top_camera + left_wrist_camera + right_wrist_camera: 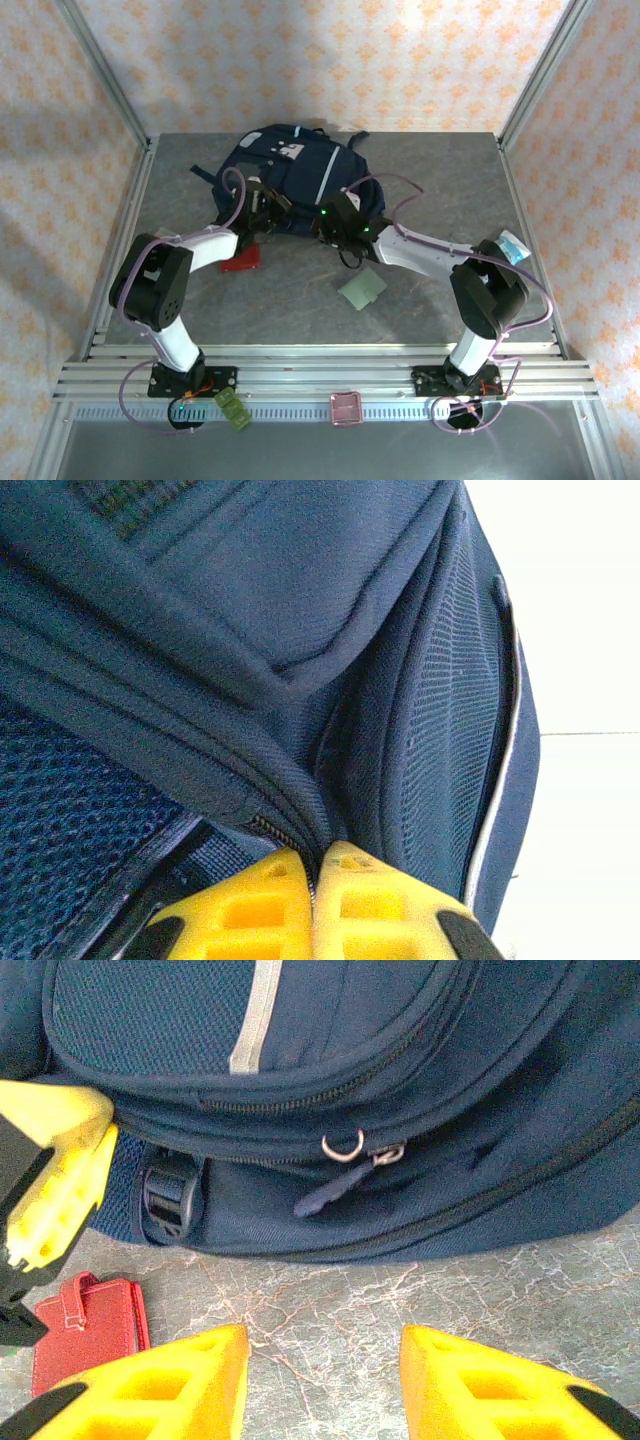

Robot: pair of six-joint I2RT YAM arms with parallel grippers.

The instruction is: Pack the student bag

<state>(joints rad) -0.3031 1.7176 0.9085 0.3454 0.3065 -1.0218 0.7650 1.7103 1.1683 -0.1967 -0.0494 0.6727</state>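
Left gripper (315,865): jaws closed against student bag (250,600) zip seam; right gripper (325,1360): jaws parted, empty, over table (470,1280).

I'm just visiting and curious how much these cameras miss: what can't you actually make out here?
- Inside the student bag: all views, its own fabric hides it.
- Whether the left end effector, shut at a seam, pinches anything: left wrist view, its own fingers cover the spot.
- Red wallet, lower part: right wrist view, behind the right end effector.
- Green item and pink item on the near rail: top view, too small to name.
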